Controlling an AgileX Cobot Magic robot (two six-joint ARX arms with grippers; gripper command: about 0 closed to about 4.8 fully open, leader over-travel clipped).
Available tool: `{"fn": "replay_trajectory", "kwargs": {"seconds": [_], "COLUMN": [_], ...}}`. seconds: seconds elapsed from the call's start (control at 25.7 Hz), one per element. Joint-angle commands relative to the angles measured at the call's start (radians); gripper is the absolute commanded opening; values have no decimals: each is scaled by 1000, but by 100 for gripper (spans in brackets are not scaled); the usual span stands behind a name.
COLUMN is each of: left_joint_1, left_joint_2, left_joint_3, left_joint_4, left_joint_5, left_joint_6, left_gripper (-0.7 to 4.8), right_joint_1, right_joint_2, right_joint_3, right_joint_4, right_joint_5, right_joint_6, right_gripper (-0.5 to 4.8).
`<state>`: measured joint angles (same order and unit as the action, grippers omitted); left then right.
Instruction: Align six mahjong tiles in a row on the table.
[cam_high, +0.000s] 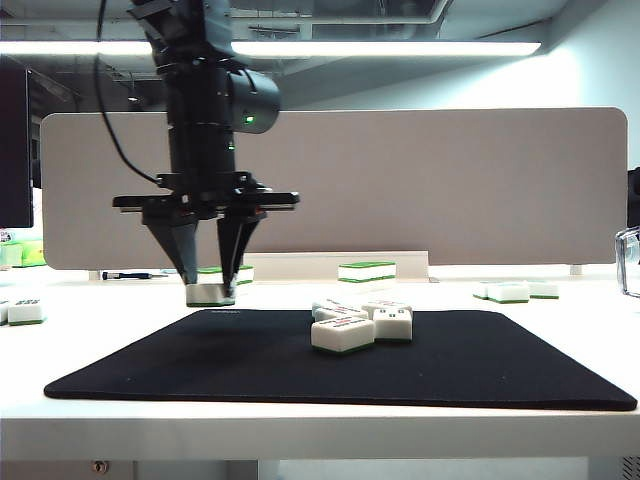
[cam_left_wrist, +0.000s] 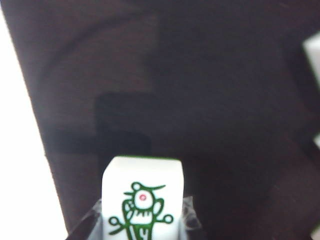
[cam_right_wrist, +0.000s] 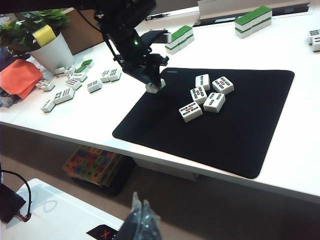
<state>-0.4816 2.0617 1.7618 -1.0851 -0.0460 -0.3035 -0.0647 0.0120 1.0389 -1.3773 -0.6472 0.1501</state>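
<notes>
Tiles lie in two places on the black mat (cam_high: 200, 370) as we see it: five of them (cam_right_wrist: 207, 95) sit in a loose cluster toward the middle of the mat, faces up and some touching, while the sixth tile (cam_high: 211, 293) is pinched between the fingers of the left end effector (cam_high: 210, 285) at the mat's far left edge. We see that end effector pointing straight down from its dark arm, its two tapered fingers pressed against the tile's sides, and the tile's underside at or just above the mat; we cannot tell whether it touches. In the left wrist view the held tile (cam_left_wrist: 142, 200) shows a white face with a green bird figure and a small red dot. The right end effector (cam_right_wrist: 140, 220) appears only as the tips of its fingers at the edge of its own wrist view, well away from the worktop (cam_right_wrist: 310, 145), with its tips close together and nothing between them. Around the mat, the white worktop carries other tiles: pairs stacked with green tops (cam_right_wrist: 254, 20) behind the mat, and a scatter of loose tiles (cam_right_wrist: 75, 82) off to one side. As for containers, we find a white pot (cam_right_wrist: 52, 52) there holding a leafy green plant (cam_right_wrist: 30, 22) with a yellow block (cam_right_wrist: 44, 35) resting on it. A grey partition panel (cam_high: 440, 190) stands behind the worktop.
</notes>
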Motion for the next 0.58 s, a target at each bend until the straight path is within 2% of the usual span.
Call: {"fn": "replay_trajectory", "kwargs": {"seconds": [0.04,0.31,0.58], "left_joint_1": [24,34,34], "left_joint_2": [-2,16,69], "left_joint_3": [3,3,3], "left_joint_4": [41,171,159], "left_joint_5": [-3,-48,-47], "left_joint_6": [-28,-18,-19], "left_gripper": [147,147,147], "right_joint_1": [0,0,0], "right_joint_2": [-12,-12,-12], "right_joint_3": [3,3,3], "right_joint_4": [13,13,13], "right_joint_5": [1,1,1], "right_joint_6": [-3,-5,-5], "right_gripper": [-1,-1,-1]}}
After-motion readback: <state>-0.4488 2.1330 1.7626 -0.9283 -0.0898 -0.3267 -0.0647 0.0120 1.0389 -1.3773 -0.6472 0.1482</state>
